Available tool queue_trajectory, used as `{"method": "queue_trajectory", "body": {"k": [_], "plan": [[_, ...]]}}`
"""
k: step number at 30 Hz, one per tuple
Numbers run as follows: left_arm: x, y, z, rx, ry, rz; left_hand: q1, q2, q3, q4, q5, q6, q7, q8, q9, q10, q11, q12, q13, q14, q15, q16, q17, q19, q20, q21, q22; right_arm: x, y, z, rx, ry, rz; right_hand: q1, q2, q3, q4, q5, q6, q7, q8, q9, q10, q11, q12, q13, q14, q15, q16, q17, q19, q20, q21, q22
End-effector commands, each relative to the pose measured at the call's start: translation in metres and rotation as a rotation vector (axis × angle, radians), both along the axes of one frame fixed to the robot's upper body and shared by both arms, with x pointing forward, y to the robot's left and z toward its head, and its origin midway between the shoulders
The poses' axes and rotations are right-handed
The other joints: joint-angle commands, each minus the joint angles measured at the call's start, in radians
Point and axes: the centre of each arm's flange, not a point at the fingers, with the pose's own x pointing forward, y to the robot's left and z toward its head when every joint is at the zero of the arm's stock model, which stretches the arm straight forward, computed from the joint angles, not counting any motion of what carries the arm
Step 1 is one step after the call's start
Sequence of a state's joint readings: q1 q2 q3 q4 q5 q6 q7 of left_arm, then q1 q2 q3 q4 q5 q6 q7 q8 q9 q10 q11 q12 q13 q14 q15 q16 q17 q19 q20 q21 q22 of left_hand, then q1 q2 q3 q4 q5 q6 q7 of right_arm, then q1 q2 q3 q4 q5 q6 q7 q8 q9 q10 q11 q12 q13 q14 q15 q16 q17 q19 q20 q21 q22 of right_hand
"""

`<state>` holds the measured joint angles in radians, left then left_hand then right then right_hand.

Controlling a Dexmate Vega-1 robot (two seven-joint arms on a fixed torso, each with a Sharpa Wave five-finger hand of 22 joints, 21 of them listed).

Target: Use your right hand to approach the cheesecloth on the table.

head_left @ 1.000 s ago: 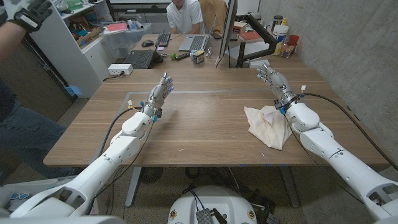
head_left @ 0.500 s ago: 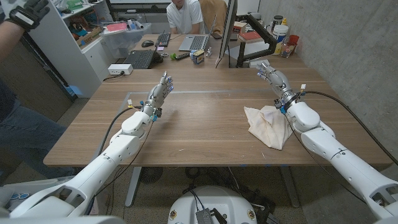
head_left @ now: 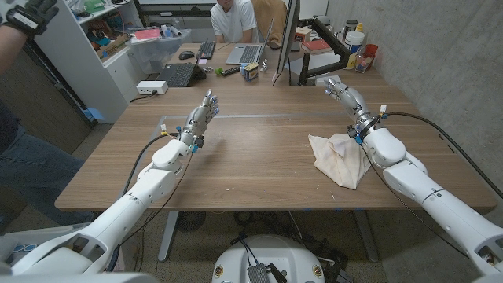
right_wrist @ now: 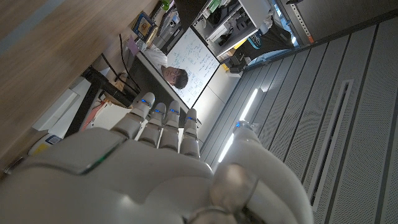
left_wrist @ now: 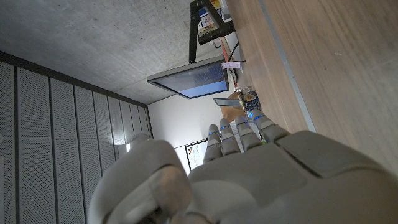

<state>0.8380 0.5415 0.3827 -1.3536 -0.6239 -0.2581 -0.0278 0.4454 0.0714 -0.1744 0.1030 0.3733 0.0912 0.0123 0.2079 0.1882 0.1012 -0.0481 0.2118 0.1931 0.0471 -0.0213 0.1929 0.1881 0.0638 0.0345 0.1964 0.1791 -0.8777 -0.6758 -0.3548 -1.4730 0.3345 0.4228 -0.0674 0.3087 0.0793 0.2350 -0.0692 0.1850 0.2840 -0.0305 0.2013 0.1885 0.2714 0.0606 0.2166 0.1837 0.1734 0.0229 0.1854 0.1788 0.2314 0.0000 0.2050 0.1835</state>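
**Right hand sits past the cloth, with its own forearm over the fabric**

The cheesecloth point(head_left: 336, 158) lies crumpled on the wooden worktop point(head_left: 251, 157), on the robot's right side and toward the near edge, one corner trailing toward the front. Its far-right part is tucked under or just beside the right wrist and forearm; I cannot tell whether the arm touches it.

The right hand point(head_left: 343, 93) is beyond the cloth, farther across the worktop, fingers extended, close side by side and holding nothing. In the right wrist view the same hand point(right_wrist: 155, 168) shows straight fingers pointing off toward the room, not at the fabric.

Risks, as I judge them:

- To reach the cloth the hand must come back toward the robot. If the forearm drops as it retracts, it could drag or bunch the fabric and shift it toward the worktop's edge.
- The black cable point(head_left: 440, 134) looping from the right wrist across the worktop could snag or sweep a fold.
- The wrist camera is not looking at the cloth, so the approach depends on the head view, where the arm hides part of the target; a misjudged height is likely.
- Loose fabric gives little resistance, so a low approach may shove it rather than meet it.

The left hand point(head_left: 202, 116) stands well apart on the other side, fingers straight and holding nothing.
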Motion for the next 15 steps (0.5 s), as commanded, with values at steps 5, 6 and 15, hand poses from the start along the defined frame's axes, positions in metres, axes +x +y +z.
{"method": "queue_trajectory", "body": {"k": [5,6,15], "plan": [[-0.0014,0.0011,0.0018,0.010,-0.005,0.001,0.008,0.005,-0.011,0.002,-0.001,0.011,-0.001,0.001,0.004,0.005,0.000,0.000,0.004,0.006,0.001,0.001,0.003,0.004,0.005,0.003,0.002,-0.0063,0.0000,0.0013,-0.045,-0.021,-0.028,0.009,-0.001,0.002,-0.004,-0.003,0.003,-0.006,0.001,0.002,0.006,-0.005,0.004,0.003,0.004,-0.007,0.003,0.005,0.009,0.003,0.002,0.004],[-0.0014,0.0011,0.0018,0.010,-0.006,0.001,0.008,0.005,-0.011,0.002,-0.001,0.012,-0.001,0.001,0.004,0.005,0.000,0.000,0.004,0.006,0.001,0.001,0.003,0.004,0.006,0.004,0.002,-0.0066,0.0001,0.0015,-0.050,-0.022,-0.032,0.009,-0.001,0.002,-0.005,-0.003,0.003,-0.006,0.001,0.002,0.006,-0.005,0.004,0.003,0.004,-0.006,0.003,0.005,0.009,0.003,0.002,0.004],[-0.0018,0.0008,0.0028,0.010,-0.008,-0.001,0.009,0.006,-0.013,0.002,-0.002,0.011,-0.001,0.000,0.004,0.004,-0.001,-0.001,0.004,0.006,0.000,0.001,0.003,0.003,0.007,0.003,0.002,-0.0128,0.0007,0.0045,-0.111,-0.050,-0.079,0.010,0.000,0.002,-0.006,-0.003,0.004,-0.008,0.001,0.002,0.006,-0.005,0.003,0.003,0.004,-0.007,0.003,0.006,0.009,0.005,0.002,0.004]]}}
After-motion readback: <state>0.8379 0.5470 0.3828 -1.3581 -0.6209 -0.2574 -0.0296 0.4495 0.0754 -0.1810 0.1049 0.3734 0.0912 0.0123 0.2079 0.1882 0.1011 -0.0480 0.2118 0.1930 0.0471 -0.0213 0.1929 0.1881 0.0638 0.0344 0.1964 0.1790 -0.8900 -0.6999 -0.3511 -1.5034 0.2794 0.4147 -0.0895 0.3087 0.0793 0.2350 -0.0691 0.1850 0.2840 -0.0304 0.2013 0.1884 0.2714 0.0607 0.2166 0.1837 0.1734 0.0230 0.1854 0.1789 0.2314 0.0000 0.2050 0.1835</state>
